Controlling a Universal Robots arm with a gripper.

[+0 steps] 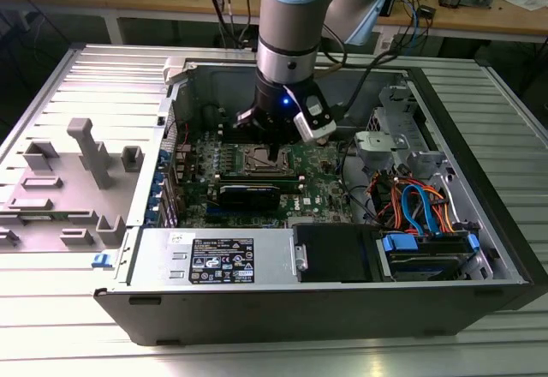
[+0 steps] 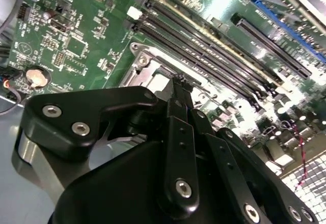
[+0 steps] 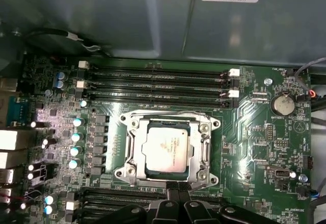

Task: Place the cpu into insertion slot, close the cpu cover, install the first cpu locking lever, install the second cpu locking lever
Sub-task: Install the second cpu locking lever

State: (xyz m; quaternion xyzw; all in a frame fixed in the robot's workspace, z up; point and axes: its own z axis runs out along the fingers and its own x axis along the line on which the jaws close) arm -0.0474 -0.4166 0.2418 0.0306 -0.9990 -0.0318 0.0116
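You see the silvery-grey square cpu [image 3: 164, 149] seated in the metal-rimmed insertion slot [image 3: 131, 172] near the green motherboard's [image 3: 257, 147] middle, the thin silvery cpu cover [image 3: 206, 147] framing it. The black pincer [image 3: 178, 194] hovers at the slot's edge, fingertips pressed together, its body cut off.

I see a ribbed metal table [image 1: 77, 326]; on it lie the open computer case [image 1: 325, 304] and a grey fixture plate [image 1: 64, 188], just beside each other.
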